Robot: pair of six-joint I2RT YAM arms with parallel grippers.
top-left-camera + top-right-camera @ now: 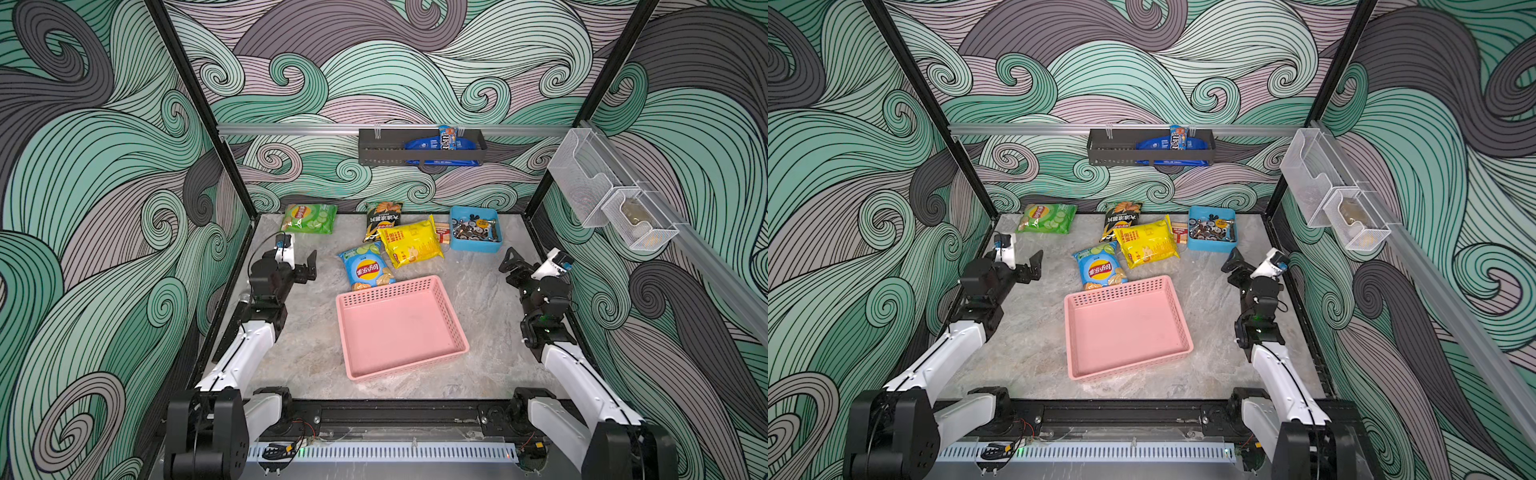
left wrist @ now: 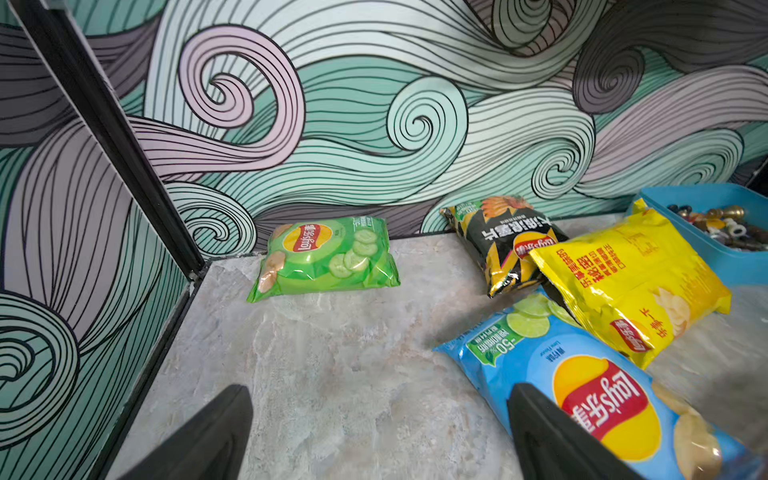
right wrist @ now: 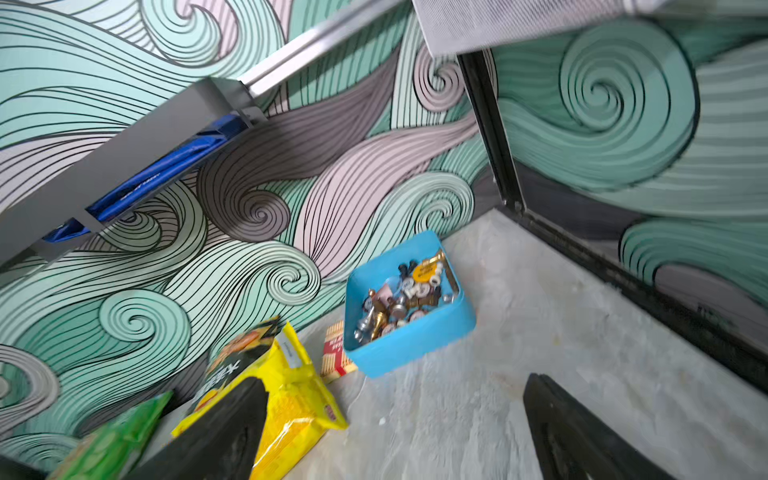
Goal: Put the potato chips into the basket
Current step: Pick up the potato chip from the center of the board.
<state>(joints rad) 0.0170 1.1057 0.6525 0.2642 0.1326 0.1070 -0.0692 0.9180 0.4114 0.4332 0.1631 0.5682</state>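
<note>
Several potato chips bags lie at the back of the table: a light green bag [image 1: 309, 218] [image 2: 328, 257], a black-and-yellow bag [image 1: 382, 218] [image 2: 498, 241], a bright yellow bag [image 1: 411, 243] [image 3: 291, 399] resting partly on it, and a blue bag [image 1: 365, 268] [image 2: 582, 374]. The blue bag's near end touches the far wall of the empty pink basket [image 1: 395, 328] [image 1: 1125, 328]. My left gripper [image 1: 301, 266] [image 2: 382, 390] hangs open, left of the blue bag. My right gripper [image 1: 513, 266] [image 3: 397, 380] stands open at the right, near the blue tray.
A blue tray [image 1: 475, 247] of metal hardware sits at the back right, a small red box [image 1: 442, 235] beside it. A dark rack [image 1: 419, 149] hangs on the back wall. Mesh bins [image 1: 602, 199] hang on the right wall. Patterned walls enclose three sides.
</note>
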